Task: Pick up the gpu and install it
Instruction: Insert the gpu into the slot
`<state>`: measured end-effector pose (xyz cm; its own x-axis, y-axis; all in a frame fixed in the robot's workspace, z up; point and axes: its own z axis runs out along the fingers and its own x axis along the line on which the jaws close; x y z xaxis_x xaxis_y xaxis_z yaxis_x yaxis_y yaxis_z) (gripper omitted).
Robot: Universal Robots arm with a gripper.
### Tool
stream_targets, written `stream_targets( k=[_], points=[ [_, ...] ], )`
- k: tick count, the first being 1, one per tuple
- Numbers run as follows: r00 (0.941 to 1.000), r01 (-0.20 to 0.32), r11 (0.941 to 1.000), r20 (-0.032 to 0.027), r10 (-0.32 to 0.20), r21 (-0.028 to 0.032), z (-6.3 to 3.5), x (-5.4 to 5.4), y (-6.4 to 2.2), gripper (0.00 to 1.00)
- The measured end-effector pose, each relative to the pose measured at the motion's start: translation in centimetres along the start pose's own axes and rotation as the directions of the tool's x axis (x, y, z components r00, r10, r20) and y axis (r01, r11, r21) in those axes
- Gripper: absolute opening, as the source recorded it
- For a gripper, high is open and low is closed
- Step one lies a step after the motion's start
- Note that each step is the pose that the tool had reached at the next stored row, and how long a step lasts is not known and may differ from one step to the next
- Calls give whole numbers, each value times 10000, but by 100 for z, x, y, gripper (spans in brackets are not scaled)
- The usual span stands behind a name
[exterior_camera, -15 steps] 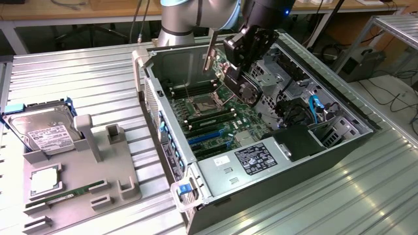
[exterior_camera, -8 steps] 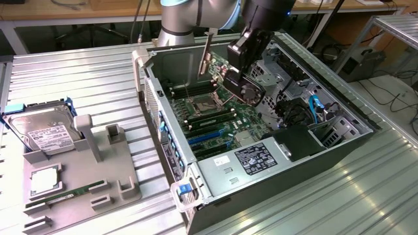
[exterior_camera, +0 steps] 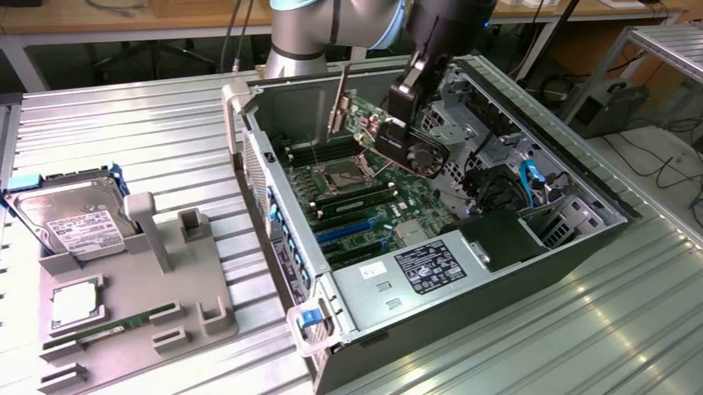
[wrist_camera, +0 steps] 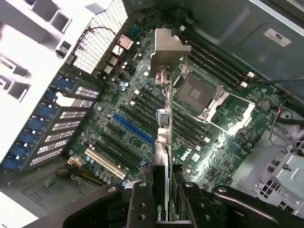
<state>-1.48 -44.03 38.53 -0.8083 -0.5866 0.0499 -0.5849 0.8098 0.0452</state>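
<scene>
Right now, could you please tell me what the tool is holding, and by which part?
The tool holds the gpu, clamped on its flat faces at the end away from the bracket.

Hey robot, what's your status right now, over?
End effector shut on gpu. Held above motherboard, inside open case, not seated. Nothing seen blocking slots.

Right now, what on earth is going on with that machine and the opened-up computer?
A robot arm has its jaws shut on the gpu and holds it on edge inside the open computer case, above the motherboard. The card looks raised off the board, not yet in a slot. On the exterior view's left, a grey tray carries a hard drive and a memory stick.
</scene>
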Motion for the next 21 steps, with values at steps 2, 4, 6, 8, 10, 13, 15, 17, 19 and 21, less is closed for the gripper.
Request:
stream_targets(
  k=[2,4,6,8,10,13,15,17,19,21],
  points=[
    [9989,463,9989,-21,-463,23,13,0,-1,26],
    [9961,886,9961,-41,-886,42,25,-1,-1,26],
    [9867,1624,9867,-79,-1624,75,45,-2,-2,26],
    [9738,2273,9738,-111,-2272,105,56,-2,-3,26],
    [9647,2633,9646,-117,-2631,136,60,-2,-3,26],
    [9505,3109,9503,-92,-3107,176,61,-3,-3,26],
    [9341,3571,9339,-29,-3571,161,62,-3,-3,26],
    [9160,4012,9158,-47,-4012,168,64,-3,-3,26],
    [8993,4374,8991,-71,-4374,178,66,-3,-3,26],
    [8817,4718,8815,-97,-4717,187,67,-3,-3,26]
  ],
)
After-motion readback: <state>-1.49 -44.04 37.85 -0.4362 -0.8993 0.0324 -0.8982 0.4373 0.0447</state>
